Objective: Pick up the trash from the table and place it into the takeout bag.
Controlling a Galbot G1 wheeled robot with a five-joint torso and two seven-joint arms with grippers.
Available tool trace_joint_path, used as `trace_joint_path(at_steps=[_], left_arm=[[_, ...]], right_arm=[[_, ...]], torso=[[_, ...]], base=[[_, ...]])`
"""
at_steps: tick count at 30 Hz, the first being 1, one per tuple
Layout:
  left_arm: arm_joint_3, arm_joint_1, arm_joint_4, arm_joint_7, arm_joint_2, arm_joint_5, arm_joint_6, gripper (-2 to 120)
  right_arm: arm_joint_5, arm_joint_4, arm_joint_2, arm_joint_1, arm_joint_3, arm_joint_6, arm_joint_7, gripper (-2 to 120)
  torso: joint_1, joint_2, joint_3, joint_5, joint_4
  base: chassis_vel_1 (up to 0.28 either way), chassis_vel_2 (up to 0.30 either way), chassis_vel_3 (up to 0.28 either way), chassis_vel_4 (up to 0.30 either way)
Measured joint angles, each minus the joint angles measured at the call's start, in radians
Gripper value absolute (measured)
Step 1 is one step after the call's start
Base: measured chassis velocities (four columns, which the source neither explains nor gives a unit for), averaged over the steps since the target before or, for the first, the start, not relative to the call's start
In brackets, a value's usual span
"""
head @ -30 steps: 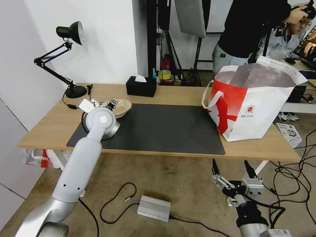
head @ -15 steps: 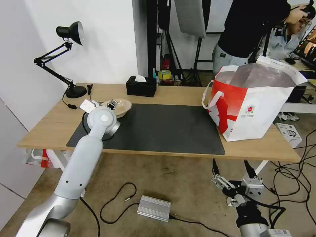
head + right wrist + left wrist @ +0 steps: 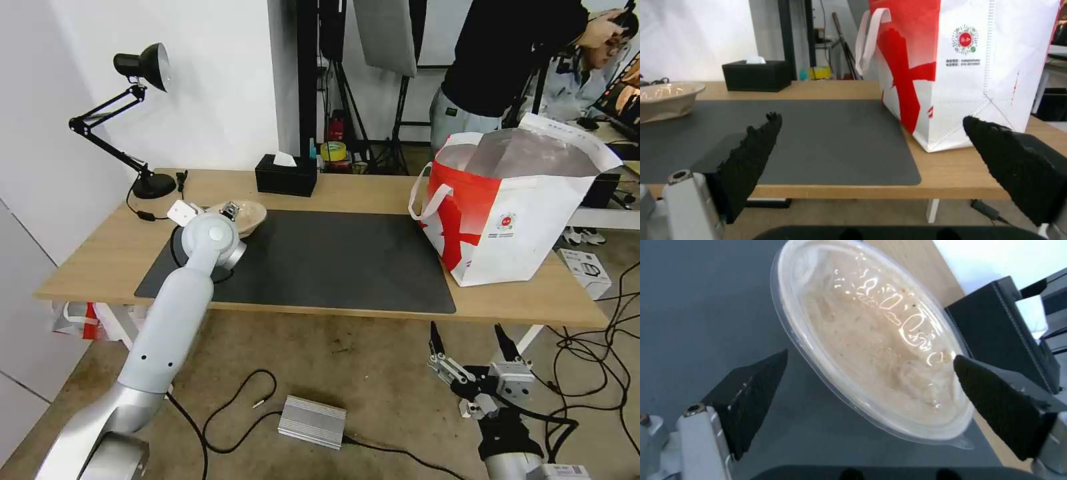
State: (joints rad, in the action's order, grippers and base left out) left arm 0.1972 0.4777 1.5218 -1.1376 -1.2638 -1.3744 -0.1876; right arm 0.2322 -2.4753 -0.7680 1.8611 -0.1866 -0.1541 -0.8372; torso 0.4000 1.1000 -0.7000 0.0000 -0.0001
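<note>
Directly beneath the left gripper (image 3: 869, 386) sits the shallow beige pulp bowl (image 3: 871, 340), resting on the dark grey mat (image 3: 333, 260) at its far left corner. The gripper's fingers (image 3: 751, 396) are spread wide, one on each side of the bowl, and neither pad touches the rim as far as the left wrist view shows. The bowl carries a clear glossy film or lid across its top, with a small tab at the edge nearest the wrist. Beyond the gripper, close behind the bowl, stands a black tissue box (image 3: 287, 175), which is not part of the job.

Far to the gripper's right, across the whole width of the mat, the takeout bag (image 3: 513, 207) stands upright on the table (image 3: 373, 190), mouth open and foil lining exposed.

The right gripper (image 3: 470, 343) is parked in front of the table's front edge, fingers apart, holding nothing.

Assessment: the step in hand appears to be the approach to grasp the pulp bowl; nothing is gripped yet. No other disposables are visible on the table, so this may be the last item, though the bag's contents cannot be seen. The next move calls for lowering until the pads bracket the rim, closing gently since a pulp bowl likely flexes, then lifting level and carrying it rightward over the bag's mouth.
</note>
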Motion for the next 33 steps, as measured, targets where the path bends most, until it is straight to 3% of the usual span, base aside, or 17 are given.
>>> trace_joint_path(at_steps=[33], left_arm=[[-0.026,-0.062,-0.122,0.026,-0.046,0.004,0.006,100]], right_arm=[[0.0,0.0,0.0,0.0,0.0,0.0,0.0,100]], torso=[[0.0,0.0,0.0,0.0,0.0]], base=[[0.0,0.0,0.0,0.0]])
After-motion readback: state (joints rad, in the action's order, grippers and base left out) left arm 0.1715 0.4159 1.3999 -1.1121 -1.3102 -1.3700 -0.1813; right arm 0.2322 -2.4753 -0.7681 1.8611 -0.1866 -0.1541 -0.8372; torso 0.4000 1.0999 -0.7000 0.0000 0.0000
